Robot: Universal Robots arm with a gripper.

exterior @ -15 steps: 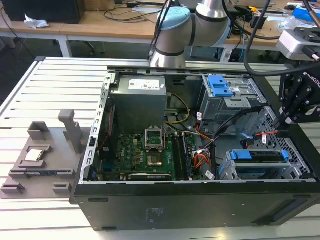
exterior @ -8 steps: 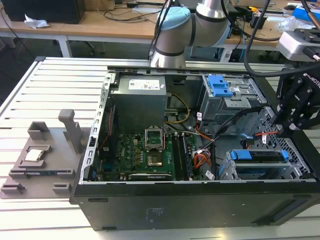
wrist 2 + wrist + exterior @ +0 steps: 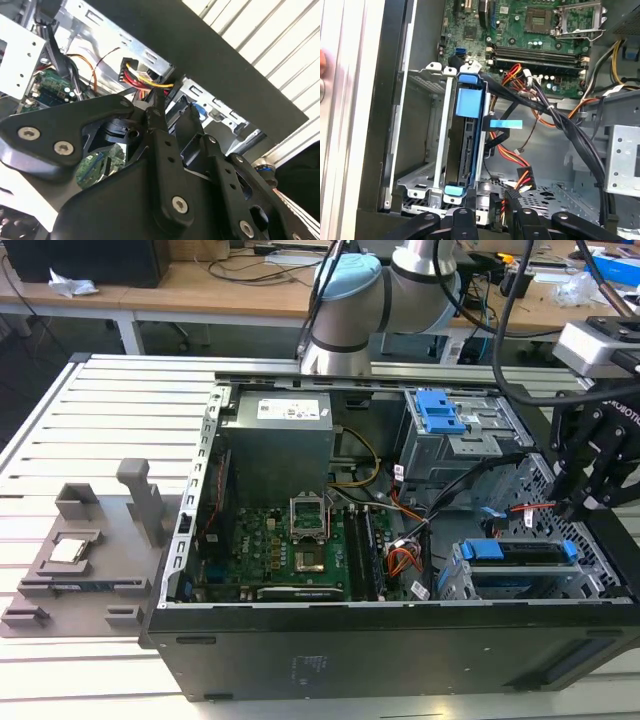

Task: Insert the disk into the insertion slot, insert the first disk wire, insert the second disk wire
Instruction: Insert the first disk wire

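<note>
Blue plastic frames the disk (image 3: 464, 150), which lies fully inside the insertion slot (image 3: 438, 150). Its carrier handle sits level with the open end of the perforated cage, so I judge the first step done.

The two wire steps look unfinished. Just beside the disk's far end, a black power connector (image 3: 524, 176) on red, yellow and black leads hangs loose in the open floor of the case and appears to meet no socket. A black cable (image 3: 506, 123) with a pale blue tag crosses close by the disk's long edge. Its end curls toward the disk, but I cannot tell whether it is plugged in.

The end effector (image 3: 504, 202) hovers near the disk's handle-free end, right by the loose power leads. In the second wrist view those red and yellow leads run just past its tip. It is part open, not closed on a lead.

Farther from the disk, beyond the cable bundle, lies the green motherboard (image 3: 540, 30) with its bare processor socket. In the exterior view, a grey bay with a blue latch (image 3: 440, 410) stands on the far side of the disk. The whole case rests on a slatted metal worktop (image 3: 100, 420), and a grey fixture tray (image 3: 80, 560) sits well apart from the disk, past the opposite end of the case.
</note>
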